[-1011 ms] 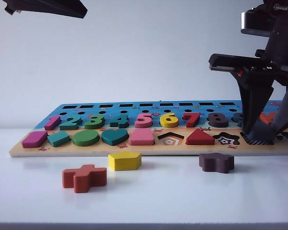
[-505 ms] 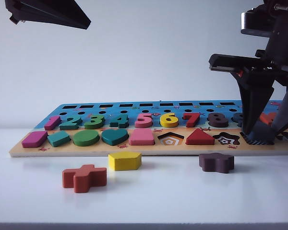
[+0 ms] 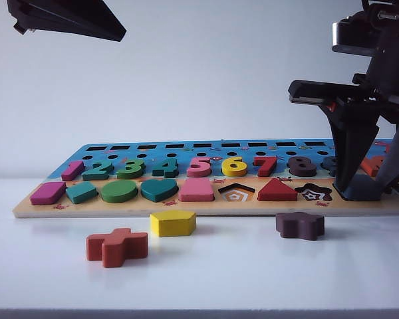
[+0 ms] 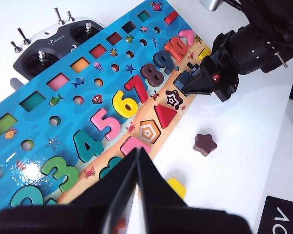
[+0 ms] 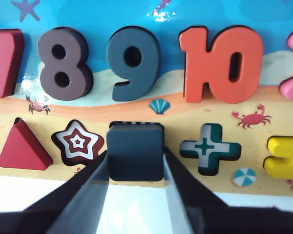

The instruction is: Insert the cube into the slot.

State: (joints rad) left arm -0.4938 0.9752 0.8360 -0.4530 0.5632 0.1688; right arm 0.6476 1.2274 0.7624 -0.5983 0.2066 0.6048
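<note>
My right gripper (image 5: 136, 161) low over puzzle board (image 3: 186, 203), right end, fingers clamped on navy cube (image 5: 136, 152). Cube sits almost square over checkered square slot (image 5: 136, 123); thin strip of slot shows beyond cube's far edge. My left gripper (image 4: 137, 161) raised far left, fingers pressed together, empty.

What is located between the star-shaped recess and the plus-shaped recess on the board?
The cube, held by the right gripper over the slot, sits between the star recess and plus recess, in the right wrist view.
</note>
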